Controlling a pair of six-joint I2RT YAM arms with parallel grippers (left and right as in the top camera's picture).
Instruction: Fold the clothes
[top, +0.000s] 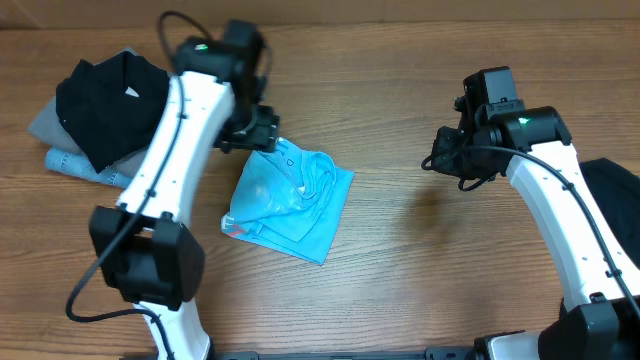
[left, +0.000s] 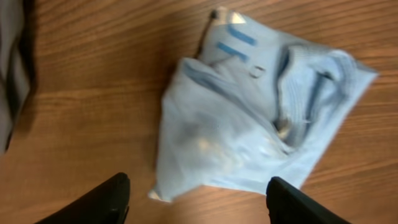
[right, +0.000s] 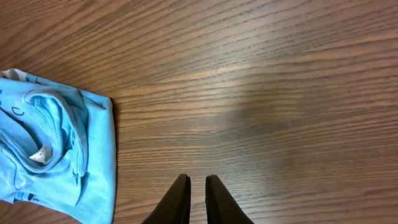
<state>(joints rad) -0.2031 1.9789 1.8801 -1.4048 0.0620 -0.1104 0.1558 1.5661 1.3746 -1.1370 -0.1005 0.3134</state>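
Note:
The light blue T-shirt (top: 290, 200) lies folded into a small crumpled bundle in the middle of the table, with dark blue print and a neck label showing. My left gripper (top: 258, 130) hovers just behind its far corner. In the left wrist view the left gripper (left: 198, 180) stands open and wide, nothing between its fingers, and the T-shirt (left: 249, 124) lies free below and ahead of them. My right gripper (top: 445, 160) is well to the right of the shirt over bare wood. Its fingers (right: 198, 179) are almost together and hold nothing, the T-shirt (right: 56, 149) far to their left.
A pile of other clothes sits at the back left: a black garment (top: 105, 95) on top of grey and denim-blue ones (top: 70, 160). Its edge shows in the left wrist view as grey cloth (left: 12, 74). Another black garment (top: 615, 190) lies at the right edge.

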